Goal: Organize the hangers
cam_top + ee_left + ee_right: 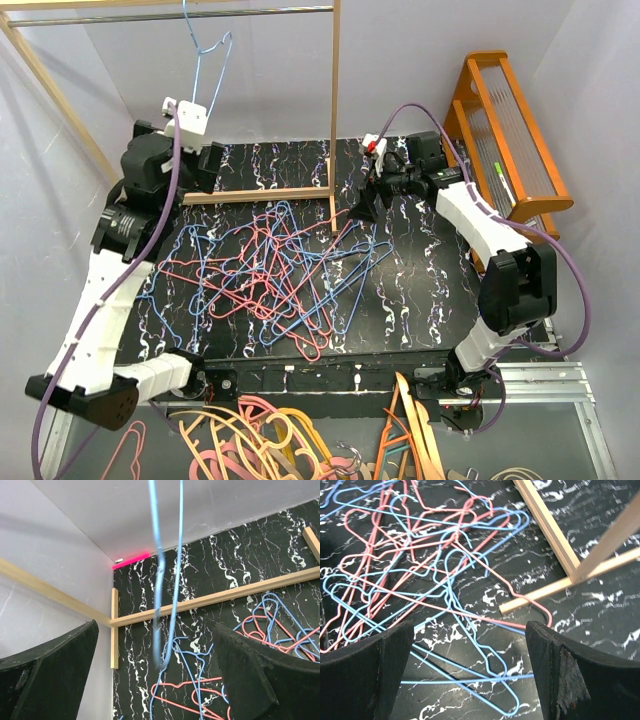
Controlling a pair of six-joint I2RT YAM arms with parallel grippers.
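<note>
**Top view.** The left arm [100,300] leaves its base at 7 o'clock and swings out to a low elbow near 8 o'clock. Its white link then climbs toward 11 o'clock, carrying the wrist high. The left gripper [205,150] sits at 11 o'clock, jaws spread wide. The right arm [470,225] rises from its base at 5 o'clock toward 1 o'clock, then bends back toward 9 o'clock. The right gripper [362,205] tilts downward, its jaws likewise wide apart.

**Wrist views.** The left fingers [50,675] and the right fingers [365,672] each appear as two black pads at 8 and 4 o'clock.
</note>
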